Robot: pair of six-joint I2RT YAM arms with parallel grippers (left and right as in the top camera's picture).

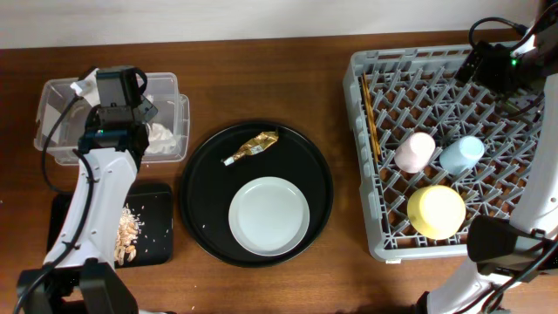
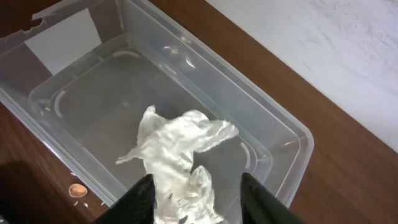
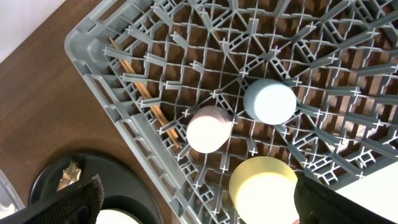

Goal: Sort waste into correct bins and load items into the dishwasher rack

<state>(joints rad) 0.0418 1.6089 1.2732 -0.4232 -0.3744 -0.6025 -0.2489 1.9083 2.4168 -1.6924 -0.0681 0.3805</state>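
Overhead: small gold-brown wrapper (image 1: 251, 147) and round pale-grey plate (image 1: 268, 215) on large round black tray (image 1: 199, 179).
Left wrist: left gripper (image 2: 198, 182) spread above crumpled white tissue (image 2: 177, 146) in clear plastic tub (image 2: 273, 118).
Right wrist: right gripper (image 3: 199, 186) spread above grey grid rack (image 3: 93, 50); pink cup (image 3: 208, 129), light-blue cup (image 3: 270, 101), yellow bowl (image 3: 264, 183) and thin wooden chopsticks (image 3: 146, 93) inside.

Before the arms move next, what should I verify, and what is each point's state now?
1. The tissue is inside the clear tub: ok.
2. The left pincer is free of the tissue: ok; it is open, and the tissue lies below its fingers.
3. The right pincer is open and empty: ok.
4. The wrapper lies uncovered on the round black tray: ok.
5. The plate is in the rack: not ok; it is on the tray.
6. The pink cup, blue cup, yellow bowl and chopsticks are in the rack: ok.
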